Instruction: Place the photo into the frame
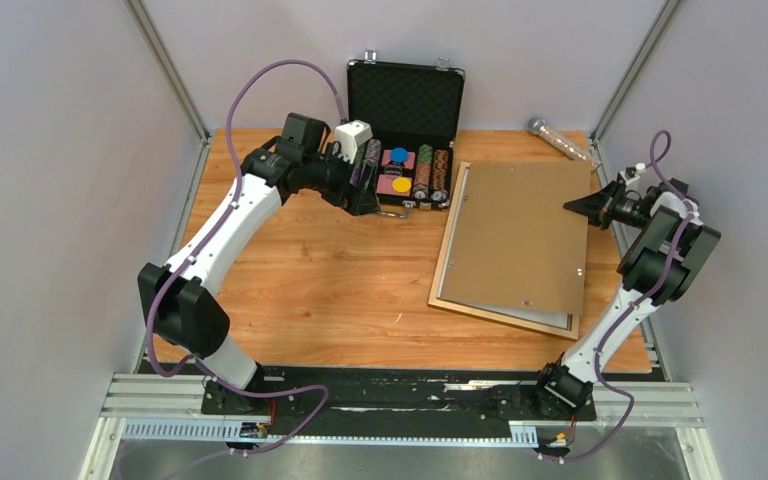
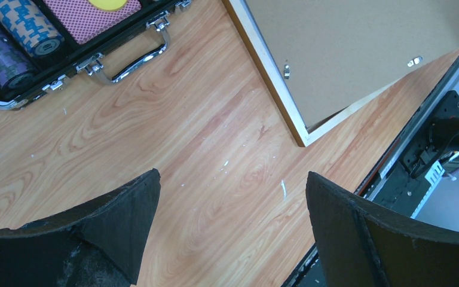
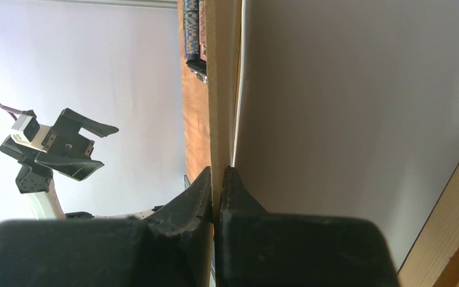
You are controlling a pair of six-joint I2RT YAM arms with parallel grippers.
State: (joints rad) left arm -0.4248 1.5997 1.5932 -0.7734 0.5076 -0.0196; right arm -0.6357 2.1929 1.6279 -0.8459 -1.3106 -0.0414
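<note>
Your left gripper (image 2: 232, 176) hangs above the wooden table (image 1: 340, 280) at the far left-centre, just beside the near edge of the open black poker-chip case (image 1: 405, 95). Its jaws are spread wide with only bare tabletop between them, so it holds nothing. The case sits at the far middle of the table with its lid upright, rows of chips (image 1: 425, 170) inside and its metal handle (image 2: 132, 57) facing you.

Moving right, you find the frame (image 2: 267, 72) lying flat on the right half of the table, turned a little askew. Its pale rail shows along the left and near sides. The brown fibreboard backing panel (image 1: 520, 235) lies over it and covers nearly all of it (two small metal fittings show on the panel's near part).

At the right edge, your right gripper (image 3: 217, 173) reaches in sideways. Its fingers (image 3: 197, 197) are pinched tight on the thin right edge of that panel, one above and one below.

From the right wrist camera you see a pale grey-white sheet (image 3: 346, 119) directly beneath the panel, inside the frame's rail. It looks like the plain back of the photo. No printed side is visible, so you cannot be sure of that.
</note>
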